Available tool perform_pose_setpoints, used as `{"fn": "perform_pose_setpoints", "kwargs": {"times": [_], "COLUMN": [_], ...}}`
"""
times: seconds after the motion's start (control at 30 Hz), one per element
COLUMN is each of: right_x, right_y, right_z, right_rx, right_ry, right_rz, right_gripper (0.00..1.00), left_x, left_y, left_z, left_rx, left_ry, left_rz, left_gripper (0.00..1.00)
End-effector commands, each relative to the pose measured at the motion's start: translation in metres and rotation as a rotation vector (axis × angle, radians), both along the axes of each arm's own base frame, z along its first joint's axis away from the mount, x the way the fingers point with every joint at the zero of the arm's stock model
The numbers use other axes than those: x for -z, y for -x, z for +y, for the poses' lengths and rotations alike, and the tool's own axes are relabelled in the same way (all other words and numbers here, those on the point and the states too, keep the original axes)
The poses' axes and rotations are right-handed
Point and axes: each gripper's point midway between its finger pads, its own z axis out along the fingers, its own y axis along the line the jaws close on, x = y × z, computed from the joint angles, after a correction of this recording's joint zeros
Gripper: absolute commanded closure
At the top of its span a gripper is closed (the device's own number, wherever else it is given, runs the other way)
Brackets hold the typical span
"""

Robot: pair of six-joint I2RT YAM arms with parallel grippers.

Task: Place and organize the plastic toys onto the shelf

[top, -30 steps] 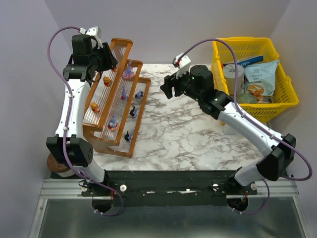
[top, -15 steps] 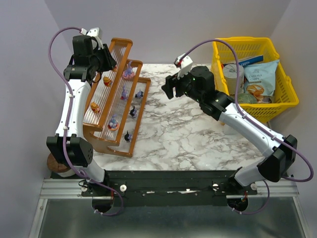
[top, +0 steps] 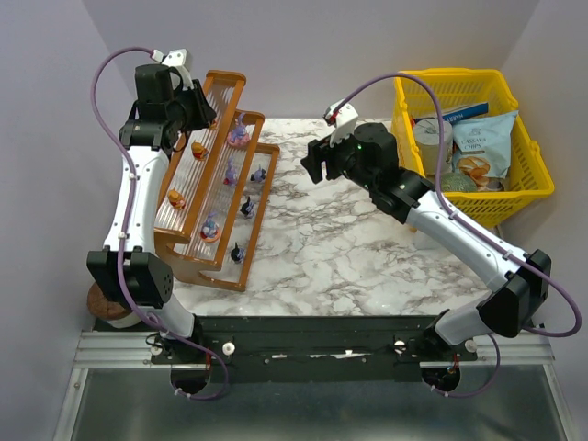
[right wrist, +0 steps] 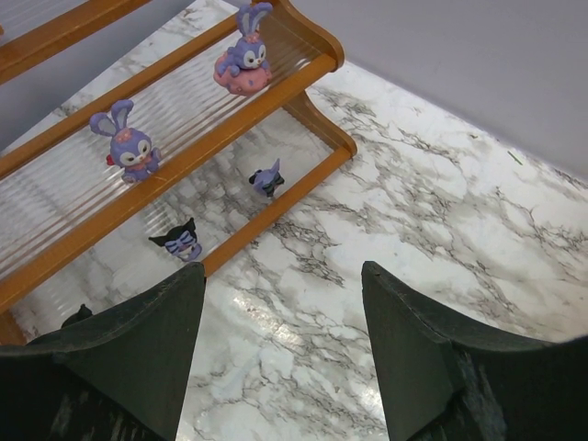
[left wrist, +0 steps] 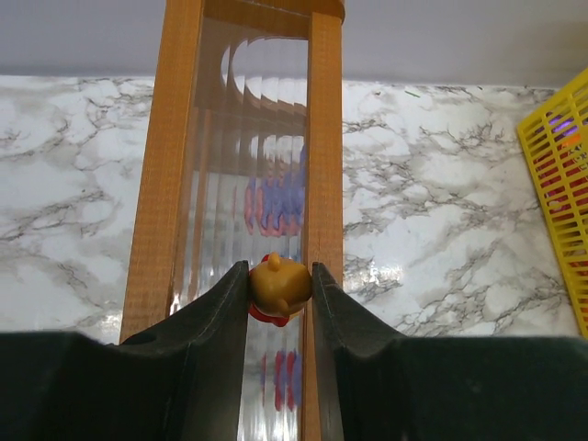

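Note:
The shelf (top: 207, 241) stands at the table's left, a stepped wooden rack with clear ribbed tiers. My left gripper (top: 195, 138) is over its top tier (left wrist: 266, 184), shut on a small orange toy (left wrist: 278, 287) with a red underside. Another orange toy (top: 175, 197) stands further along that tier. On the middle tier are two purple bunnies (right wrist: 243, 55) (right wrist: 129, 142) and an orange and purple toy (top: 210, 227). Small dark figures (right wrist: 182, 241) (right wrist: 266, 179) stand on the lowest tier. My right gripper (right wrist: 283, 271) hangs open above the marble right of the shelf, with nothing in it.
A yellow mesh basket (top: 531, 158) at the back right holds snack packets (top: 480, 147) and a can (top: 426, 136). Its corner (left wrist: 560, 184) shows in the left wrist view. A brown round object (top: 106, 303) sits beside the left arm's base.
My left gripper's jaws have closed onto the orange toy on the top tier. My right gripper has shifted slightly to the right.

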Motion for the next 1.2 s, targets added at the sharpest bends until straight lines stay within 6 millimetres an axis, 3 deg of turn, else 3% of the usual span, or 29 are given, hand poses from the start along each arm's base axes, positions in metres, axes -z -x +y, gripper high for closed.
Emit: {"fn": "perform_pose_setpoints", "kwargs": {"times": [0.0, 0.17, 0.63, 1.17], "right_x": [0.003, 0.007, 0.01, 0.012], "right_y": [0.0, -0.001, -0.004, -0.004], "right_z": [-0.01, -0.012, -0.014, -0.012], "right_rx": [0.032, 0.038, 0.044, 0.034], "right_ry": [0.015, 0.022, 0.026, 0.026], "right_rz": [0.006, 0.011, 0.016, 0.024], "right_gripper": [0.24, 0.24, 0.24, 0.24], "left_x": [-0.004, -0.003, 0.004, -0.01], "left_y": [-0.015, -0.022, -0.041, -0.043], "left_z": [-0.002, -0.009, -0.002, -0.002], "left_rx": [0.052, 0.094, 0.055, 0.049], "left_ry": [-0.035, -0.022, -0.039, -0.035], "left_rz": [-0.074, -0.106, -0.099, -0.121], "left_gripper": [0.82, 0.82, 0.82, 0.63]}}
